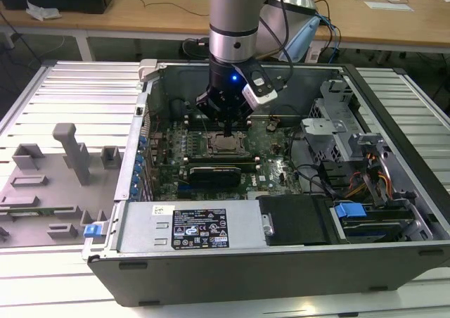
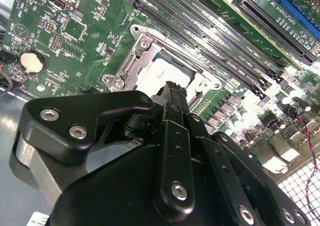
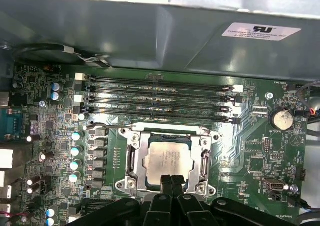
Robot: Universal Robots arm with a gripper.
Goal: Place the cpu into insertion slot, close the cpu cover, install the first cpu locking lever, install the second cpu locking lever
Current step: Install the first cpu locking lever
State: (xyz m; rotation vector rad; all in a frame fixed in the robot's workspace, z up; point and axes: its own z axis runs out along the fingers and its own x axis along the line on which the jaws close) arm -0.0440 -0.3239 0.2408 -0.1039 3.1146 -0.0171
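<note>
The cpu [image 3: 167,156], a dull silver square chip, lies in the insertion slot [image 3: 128,184] on the green motherboard. The cpu cover [image 3: 141,148], a thin silver frame, lies flat around the chip, whose top shows through the frame's window. My gripper [image 3: 170,178] is shut with nothing between its black fingers. Its tips hang just above the socket's edge. The second wrist view has the gripper [image 2: 172,88] over one side of the cpu [image 2: 155,76], hiding part of it. In the exterior view the gripper [image 1: 230,129] stands straight above the cpu [image 1: 226,146] inside the open computer case.
Long black memory slots [image 3: 155,98] run beside the socket, and a coin battery [image 3: 281,119] sits near it. A black card [image 1: 214,172], the power supply [image 1: 190,226] and a drive cage [image 1: 337,131] crowd the case. Grey fixtures [image 1: 67,149] stand at the exterior view's left.
</note>
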